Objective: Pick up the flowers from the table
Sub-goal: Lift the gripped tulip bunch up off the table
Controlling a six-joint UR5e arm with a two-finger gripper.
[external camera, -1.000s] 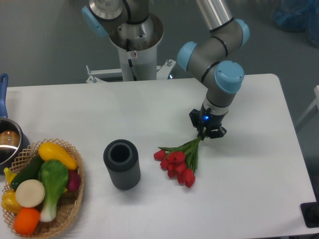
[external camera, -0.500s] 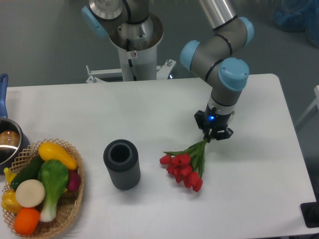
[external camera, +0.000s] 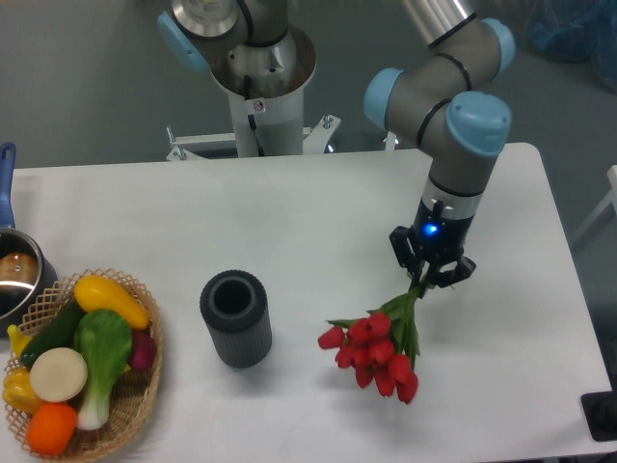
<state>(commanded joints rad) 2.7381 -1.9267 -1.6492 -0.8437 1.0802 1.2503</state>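
Observation:
The flowers (external camera: 374,349), a bunch of red tulip buds with green leaves and stems, hang tilted down-left from my gripper (external camera: 431,275). The gripper is shut on the stem ends. The buds appear raised off the white table (external camera: 318,222), at its right half. The arm reaches in from the top of the view.
A dark grey ribbed cylinder vase (external camera: 235,317) stands upright left of the flowers. A wicker basket (external camera: 134,400) with toy vegetables sits at the front left. A pot (external camera: 17,275) with a blue handle is at the left edge. The robot base (external camera: 260,68) stands behind the table.
The gripper has moved right and toward the front with the flowers in it, and the bunch has risen and shifted right with it.

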